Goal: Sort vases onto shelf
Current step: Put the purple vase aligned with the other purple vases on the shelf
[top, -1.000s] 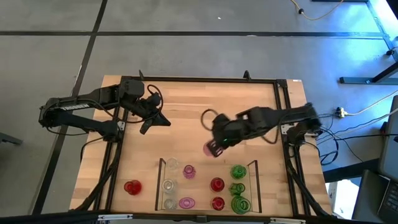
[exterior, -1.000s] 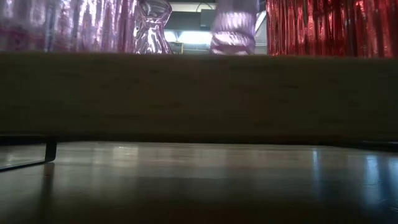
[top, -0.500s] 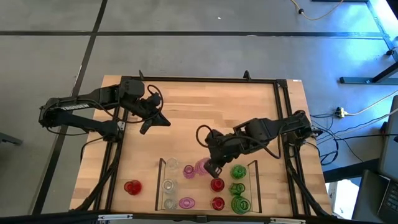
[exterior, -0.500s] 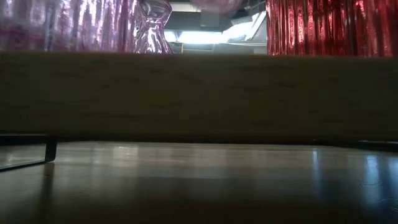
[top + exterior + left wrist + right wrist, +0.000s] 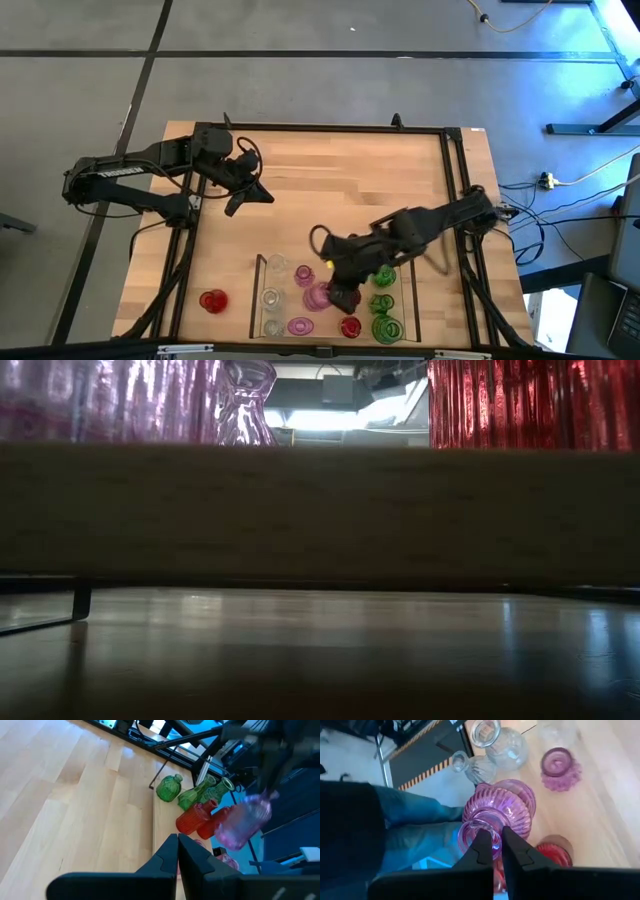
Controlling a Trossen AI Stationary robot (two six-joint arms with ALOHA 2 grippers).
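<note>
The shelf [image 5: 408,300] lies at the table's near edge. It holds clear vases [image 5: 271,297], two pink ones [image 5: 303,273], two red ones [image 5: 349,327] and green ones [image 5: 383,302] in columns. Another red vase [image 5: 212,300] stands on the table left of it. My right gripper [image 5: 336,290] is over the shelf's middle, shut on a pink ribbed vase [image 5: 318,296] [image 5: 502,807]. My left gripper [image 5: 262,194] [image 5: 178,851] hovers shut over the far left of the table. My right gripper holds the pink vase by the rim of its neck [image 5: 496,831]. The rim wall is pinched between the two fingers; one finger [image 5: 481,845] seems to be inside the mouth, the other outside. The vase looks lifted, its round body [image 5: 512,802] pointing away from the fingers over the shelf floor.
The low view shows only the shelf's wooden edge [image 5: 320,510], with pink vases [image 5: 245,400] and red glass [image 5: 530,400] above it. A black frame [image 5: 452,180] borders the tabletop. A person's legs in jeans [image 5: 410,835] stand past the near edge.
My right gripper has carried the pink vase from the middle of the table toward the near edge and somewhat left, ending over the shelf between the pink and red columns. The vase has left the low view.
</note>
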